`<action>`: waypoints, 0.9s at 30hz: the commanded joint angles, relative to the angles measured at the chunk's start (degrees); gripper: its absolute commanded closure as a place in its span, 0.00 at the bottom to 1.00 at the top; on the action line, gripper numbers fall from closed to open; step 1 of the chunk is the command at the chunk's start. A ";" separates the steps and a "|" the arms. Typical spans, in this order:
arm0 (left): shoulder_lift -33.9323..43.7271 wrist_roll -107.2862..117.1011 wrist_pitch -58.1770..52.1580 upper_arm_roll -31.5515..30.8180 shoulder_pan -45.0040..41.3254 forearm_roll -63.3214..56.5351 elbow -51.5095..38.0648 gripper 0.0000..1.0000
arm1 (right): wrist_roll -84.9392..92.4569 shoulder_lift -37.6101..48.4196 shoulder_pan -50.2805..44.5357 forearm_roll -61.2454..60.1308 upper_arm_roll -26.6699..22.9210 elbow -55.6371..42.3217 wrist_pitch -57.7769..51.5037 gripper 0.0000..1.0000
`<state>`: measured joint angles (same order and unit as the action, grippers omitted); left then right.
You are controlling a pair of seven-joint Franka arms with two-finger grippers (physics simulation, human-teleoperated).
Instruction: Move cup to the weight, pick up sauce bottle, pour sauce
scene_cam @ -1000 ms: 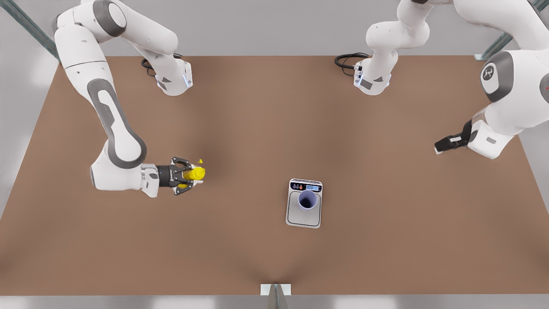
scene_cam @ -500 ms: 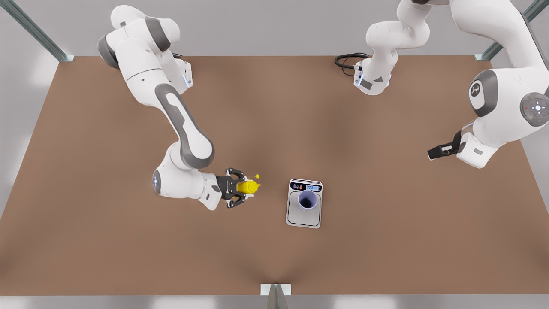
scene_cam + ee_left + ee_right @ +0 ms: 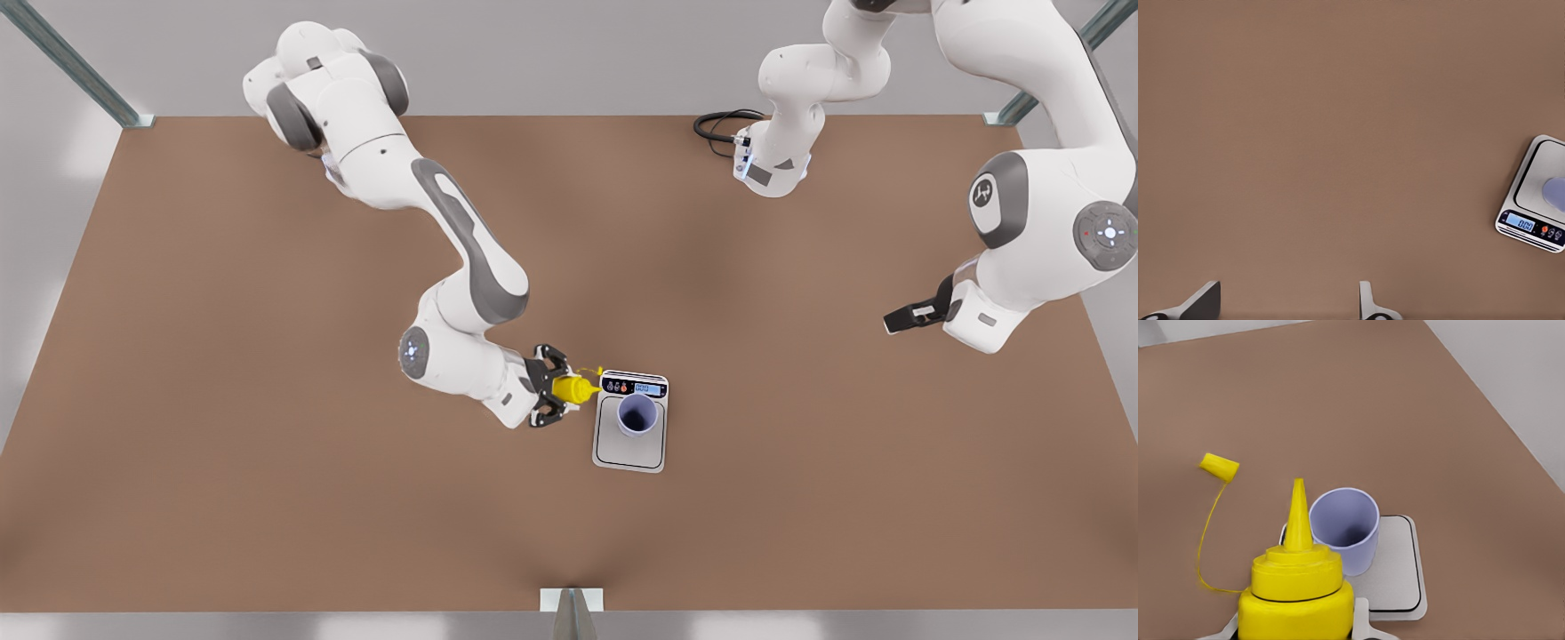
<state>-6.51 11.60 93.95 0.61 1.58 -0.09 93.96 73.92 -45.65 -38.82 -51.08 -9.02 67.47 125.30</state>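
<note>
You have one cup (image 3: 637,415), one weight (image 3: 630,452), one sauce bottle (image 3: 572,388) and two grippers on the table (image 3: 222,462). The cup stands upright on the weight's square plate, below the display strip in the front view. The right gripper (image 3: 558,398) is clamped on the sauce bottle's body, just off the weight's edge on the front view's left. In the right wrist view the bottle (image 3: 1297,597) is held tipped over, nozzle sideways, just beside the cup (image 3: 1344,529); its tethered cap (image 3: 1219,467) hangs loose. The left gripper (image 3: 900,316) waits well apart, fingers (image 3: 1368,303) spread, holding nothing.
</note>
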 commanded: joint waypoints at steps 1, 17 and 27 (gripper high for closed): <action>-0.09 0.00 0.00 0.00 0.00 0.01 0.00 0.00 | 0.17 -0.14 -0.38 -0.78 -0.30 -0.23 -0.93 0.58; -0.35 -0.09 0.00 0.00 0.00 0.01 -0.09 0.00 | -16.09 -5.06 -6.27 8.54 -6.81 -8.41 -1.28 0.58; -0.18 0.62 -0.53 -0.17 -0.35 0.01 -0.09 0.00 | -12.49 -3.39 3.31 -9.39 -6.01 -8.67 -15.17 0.56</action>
<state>-6.68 12.22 93.23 0.44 1.16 -0.08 93.87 62.34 -48.99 -35.24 -60.86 -14.90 59.21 109.73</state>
